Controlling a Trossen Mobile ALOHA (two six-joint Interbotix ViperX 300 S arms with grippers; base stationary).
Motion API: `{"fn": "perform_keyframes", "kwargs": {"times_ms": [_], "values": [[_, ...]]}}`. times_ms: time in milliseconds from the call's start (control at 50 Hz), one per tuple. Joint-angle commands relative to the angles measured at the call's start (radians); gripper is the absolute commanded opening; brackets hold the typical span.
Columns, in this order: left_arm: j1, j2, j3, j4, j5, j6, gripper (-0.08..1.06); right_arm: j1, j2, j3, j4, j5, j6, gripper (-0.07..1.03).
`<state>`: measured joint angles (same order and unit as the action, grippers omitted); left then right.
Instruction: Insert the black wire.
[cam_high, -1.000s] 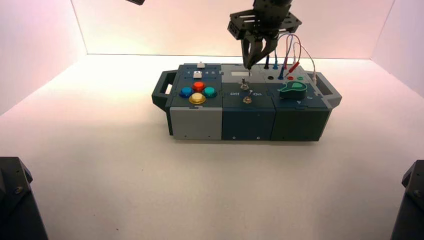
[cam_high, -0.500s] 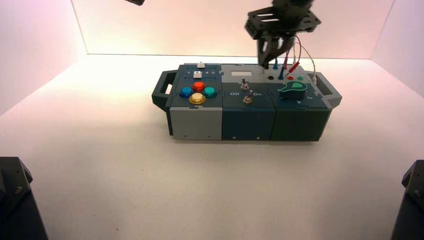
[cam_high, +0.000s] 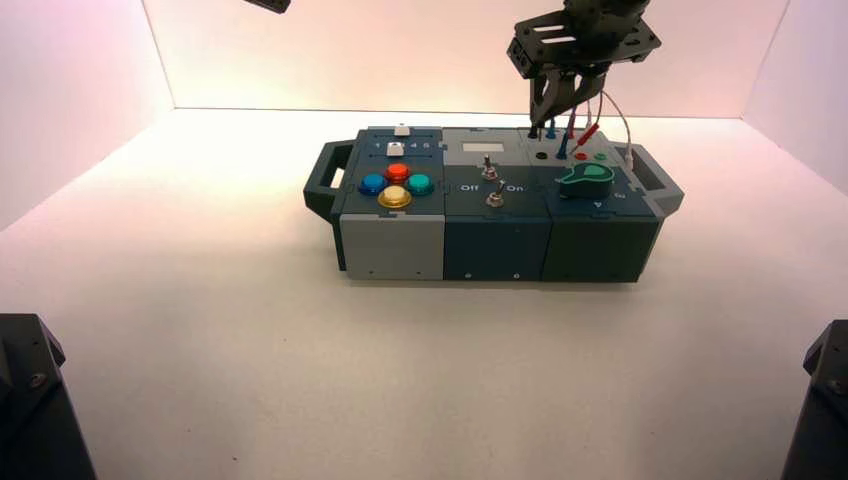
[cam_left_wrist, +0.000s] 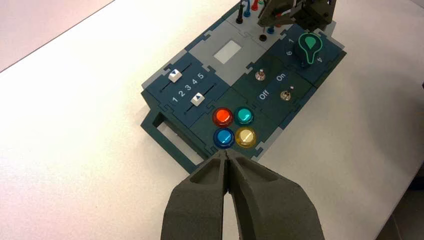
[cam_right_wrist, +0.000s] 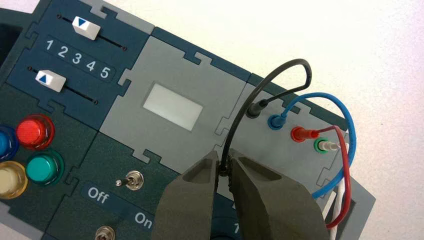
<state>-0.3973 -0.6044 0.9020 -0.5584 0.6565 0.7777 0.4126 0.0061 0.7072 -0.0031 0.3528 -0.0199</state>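
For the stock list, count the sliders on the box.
2: both are white caps on the box's left section, the upper slider by the far edge, the lower slider nearer the coloured buttons.

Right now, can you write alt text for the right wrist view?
The right gripper pinches one end of a looped black wire above a grey panel; its other end is plugged in beside blue, red and white plugs.

Red, blue, green and yellow buttons (cam_left_wrist: 245, 136); white sliders (cam_left_wrist: 198, 99).

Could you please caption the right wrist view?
Right gripper holds the looped black wire, its other end plugged into the box.
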Motion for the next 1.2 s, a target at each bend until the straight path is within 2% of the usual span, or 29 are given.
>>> {"fn": "perform_keyframes", "kwargs": {"times_ms": [20, 240, 660, 1200], "values": [[0.005, -0.003, -0.02, -0.005, -0.006, 0.002, -0.03, -0.005, -0.018, -0.011, -0.002, -0.003, 0.002, -0.02], [0.005, -0.003, -0.018, -0.005, -0.006, 0.002, -0.03, -0.005, -0.003, -0.008, -0.006, -0.005, 0.0, -0.02], [0.005, -0.003, -0.017, -0.005, -0.006, 0.002, -0.03, -0.006, 0.029, -0.006, -0.044, -0.046, -0.002, -0.02], [0.003, -0.003, -0.017, -0.005, -0.006, 0.002, -0.03, -0.006, 0.043, -0.006, -0.066, -0.044, -0.003, -0.02]]}}
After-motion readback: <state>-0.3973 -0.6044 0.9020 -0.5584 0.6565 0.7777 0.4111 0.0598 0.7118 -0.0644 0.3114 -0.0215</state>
